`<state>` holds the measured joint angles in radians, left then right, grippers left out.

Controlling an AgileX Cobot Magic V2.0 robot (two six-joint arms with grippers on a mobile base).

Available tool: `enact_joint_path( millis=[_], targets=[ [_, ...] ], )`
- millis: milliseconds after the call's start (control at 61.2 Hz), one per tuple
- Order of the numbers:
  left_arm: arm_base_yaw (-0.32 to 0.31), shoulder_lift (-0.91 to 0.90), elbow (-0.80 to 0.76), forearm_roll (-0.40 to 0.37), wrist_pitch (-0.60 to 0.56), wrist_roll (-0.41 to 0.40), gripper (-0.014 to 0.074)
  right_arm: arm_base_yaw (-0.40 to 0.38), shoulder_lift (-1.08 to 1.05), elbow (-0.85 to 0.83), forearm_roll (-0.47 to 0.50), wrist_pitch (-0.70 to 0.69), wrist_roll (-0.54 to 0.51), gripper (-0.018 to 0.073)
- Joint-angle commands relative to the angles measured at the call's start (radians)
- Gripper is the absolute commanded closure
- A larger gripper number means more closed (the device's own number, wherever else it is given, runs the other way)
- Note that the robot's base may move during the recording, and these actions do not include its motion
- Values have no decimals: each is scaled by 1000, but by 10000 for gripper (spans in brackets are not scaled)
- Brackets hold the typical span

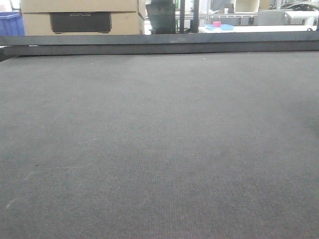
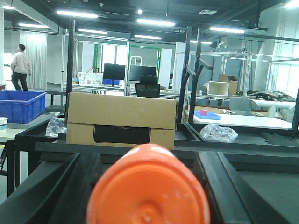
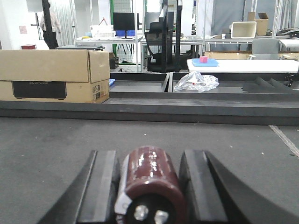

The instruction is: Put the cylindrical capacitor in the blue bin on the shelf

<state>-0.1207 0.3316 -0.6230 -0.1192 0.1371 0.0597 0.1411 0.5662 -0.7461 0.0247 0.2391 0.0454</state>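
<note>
cylindrical capacitor (image 3: pixel 150 179), pinched between right gripper (image 3: pixel 149 161) fingers (image 3: pixel 103 186)

Your right gripper (image 3: pixel 149 156) has broad, matte black wedge fingers (image 3: pixel 100 186) with flat inner faces. On your left gripper (image 2: pixel 147 161), the fingers look equally dark.

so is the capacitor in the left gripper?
No, the left wrist view shows an orange cylinder in the left gripper, not the dark capacitor.
</note>
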Motion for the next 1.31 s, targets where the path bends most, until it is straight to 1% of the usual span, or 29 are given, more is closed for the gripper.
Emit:
enact_joint_path(
  millis=[0, 1291],
  targets=[
    [-6, -7, -1, -8, -21, 1, 707, -1, -6, 3, -4, -20, -4, 722],
    [-6, -7, -1, -8, -21, 1, 707, -1, -6, 3, -4, -22, -4, 722]
  ],
)
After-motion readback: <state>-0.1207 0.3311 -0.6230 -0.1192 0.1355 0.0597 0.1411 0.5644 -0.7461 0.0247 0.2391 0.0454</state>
